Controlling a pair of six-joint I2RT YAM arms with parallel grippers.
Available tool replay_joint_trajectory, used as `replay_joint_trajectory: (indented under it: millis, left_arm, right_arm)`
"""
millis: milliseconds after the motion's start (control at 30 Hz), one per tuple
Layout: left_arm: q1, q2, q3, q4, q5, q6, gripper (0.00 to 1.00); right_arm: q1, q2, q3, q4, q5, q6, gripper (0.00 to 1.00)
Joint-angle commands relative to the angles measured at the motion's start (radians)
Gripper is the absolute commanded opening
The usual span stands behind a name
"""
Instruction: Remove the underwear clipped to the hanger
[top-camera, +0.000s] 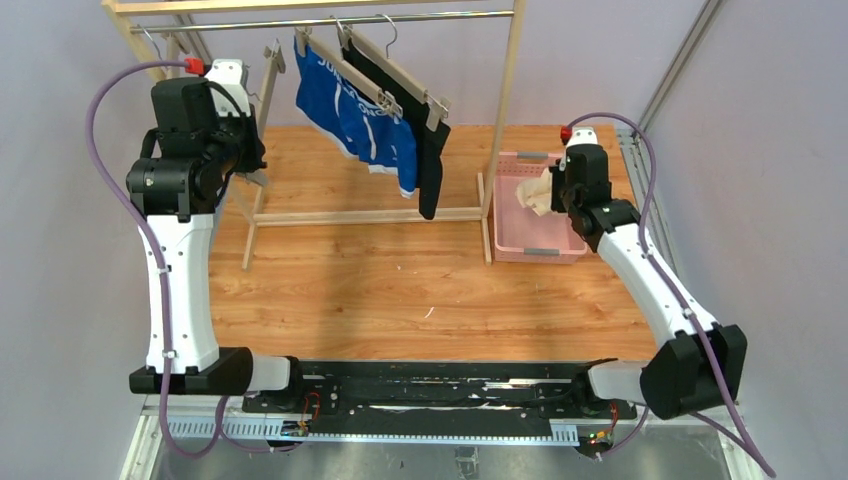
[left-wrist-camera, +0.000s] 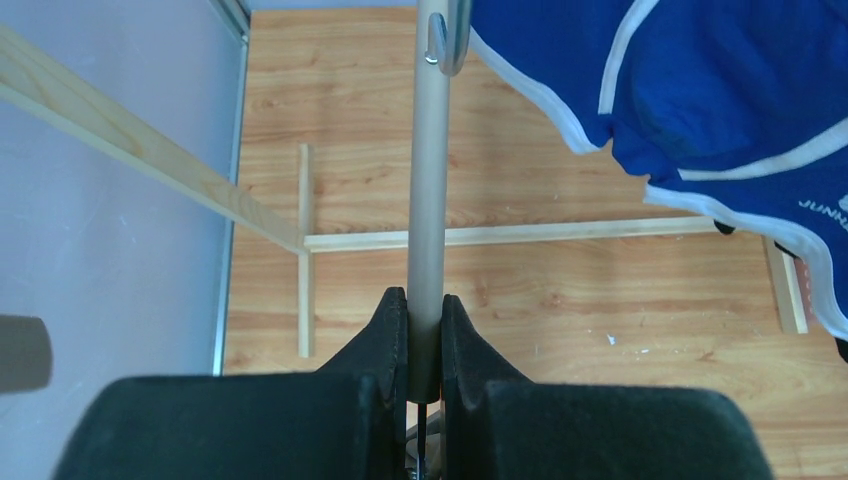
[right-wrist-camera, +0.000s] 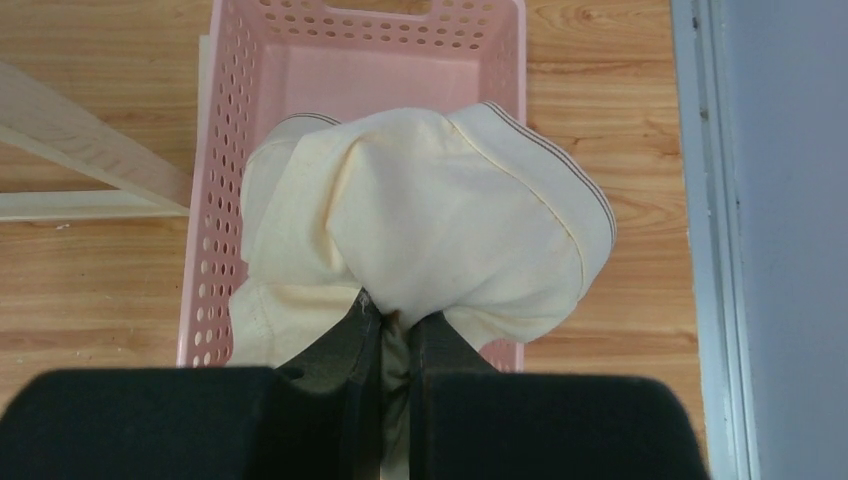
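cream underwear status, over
left jaws shut on empty clothes hanger; right jaws holding cream-white fabric boxer briefs above pink perforated plastic basket; blue briefs, black briefs clipped; nothing blocking

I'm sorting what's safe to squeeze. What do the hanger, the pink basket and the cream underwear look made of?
The hanger: smooth dull beige bar, probably wood. The pink basket: rigid perforated walls, likely moulded plastic. The cream underwear: soft matte fabric, with folds and stitched hems.
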Motion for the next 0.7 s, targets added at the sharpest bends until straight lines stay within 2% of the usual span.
replay_joint_trajectory:
  millis: [0,300,333,367,433,467,667]
  left_arm:
    - [0.022,0.018,0.098,-0.004,0.027,0.030,0.00]
    - [0.028,0.009,0.152,-0.003,0.011,0.033,0.00]
    - [0.028,0.011,0.162,-0.002,0.008,0.034,0.00]
    - [0.030,0.012,0.170,-0.002,0.008,0.038,0.00]
    - [0.031,0.019,0.192,-0.003,-0.006,0.046,0.00]
    - [0.033,0.022,0.203,-0.003,-0.018,0.048,0.00]
    - [0.048,0.067,0.260,0.020,-0.016,0.031,0.00]
  right_arm:
    - [-0.026,0.077,-0.023,0.096,-0.079,-0.018,0.00]
    - [-0.070,0.289,-0.043,0.110,-0.010,-0.060,0.00]
    - [-0.070,0.311,-0.039,0.104,0.002,-0.062,0.04]
    - [-0.070,0.321,-0.034,0.093,0.007,-0.061,0.17]
    - [-0.070,0.324,-0.028,0.070,-0.004,-0.054,0.49]
    - [-0.070,0.315,-0.030,0.068,-0.013,-0.049,0.61]
    - [-0.070,0.226,-0.065,0.083,-0.035,-0.061,0.65]
